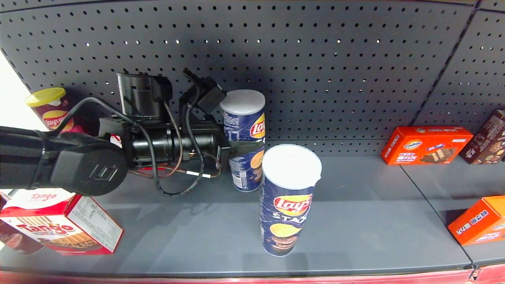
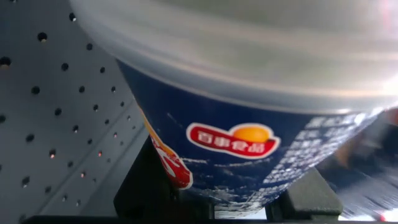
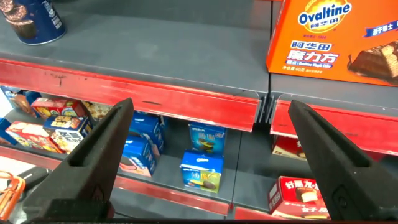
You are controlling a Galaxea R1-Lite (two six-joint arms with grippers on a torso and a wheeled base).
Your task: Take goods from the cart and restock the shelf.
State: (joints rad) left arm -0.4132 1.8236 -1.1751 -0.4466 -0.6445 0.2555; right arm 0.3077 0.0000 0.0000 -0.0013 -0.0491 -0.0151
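Counting two blue chip cans (image 1: 242, 118) (image 1: 287, 205) up on the shelf (image 1: 375, 221), plus one yellow-lidded maroon can (image 1: 55, 116). Also spotting two orange boxes (image 1: 426, 144) (image 1: 479, 223), one red-and-white wafer box (image 1: 63, 228) and one brown box (image 1: 487, 142) sitting there too.

Overall: I see the head view evenly lit from overhead; the grey metal shelf (image 1: 375, 221) is mid-bright with a dull sheen.
Shadows: the black left arm (image 1: 59, 157) throws a soft dark patch on the shelf beneath it.
Backlight: pinpoints of light shine through a row of the panel's holes.
Blown-out: the head view's far left edge is pure white.
Distortion: the shelf's front lip bows, and things at the edges lean.
Left wrist: the dark-blue cardboard crisp tube (image 2: 249, 143) sits close to the lens; its white plastic lid (image 2: 249, 50) is smeared out of focus, its label sharper.
Right wrist: bright, with crisp shelves behind; the right claw (image 3: 210, 104) shows dark, soft-edged fingers (image 3: 87, 168) in the foreground.
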